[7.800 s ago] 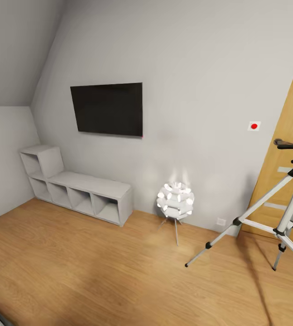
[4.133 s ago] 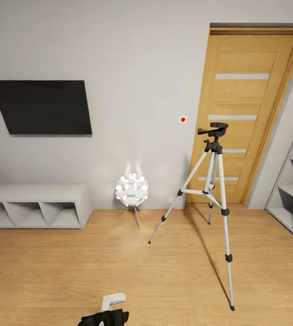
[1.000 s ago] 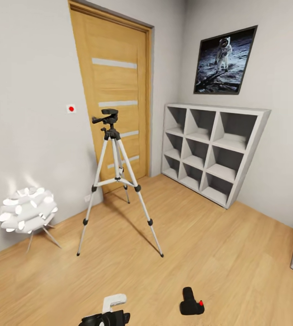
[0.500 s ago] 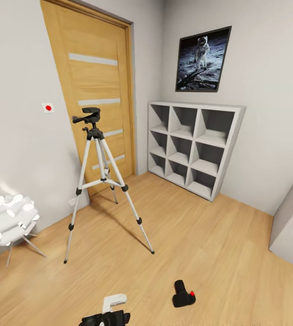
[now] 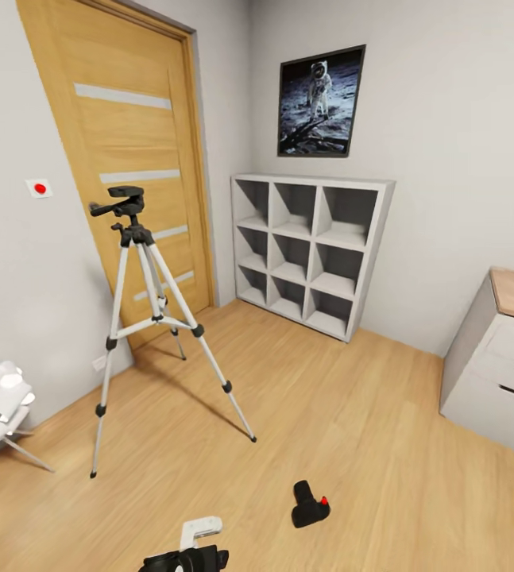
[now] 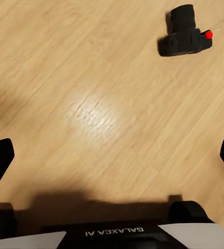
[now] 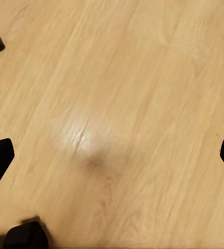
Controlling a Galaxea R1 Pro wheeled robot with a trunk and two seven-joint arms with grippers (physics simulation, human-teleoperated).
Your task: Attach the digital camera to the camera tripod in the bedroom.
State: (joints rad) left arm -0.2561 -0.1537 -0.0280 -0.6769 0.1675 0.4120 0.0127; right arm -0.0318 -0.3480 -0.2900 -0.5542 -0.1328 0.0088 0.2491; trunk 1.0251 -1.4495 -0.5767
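Swinging my view further round has slid the camera tripod [image 5: 141, 318] toward the left of the head view and brought a white drawer unit [image 5: 499, 365] in at the right; nothing in the room itself moved. I'm in the search-and-approach step. The digital camera [image 6: 186, 33] lies on the wood floor [image 5: 352, 413], ahead of my left tool [image 6: 112, 161] and well short of the tripod. Both the left and the right tool [image 7: 112, 155] hang spread and empty. Next I judge I must close in and lower the left tool over the camera body.
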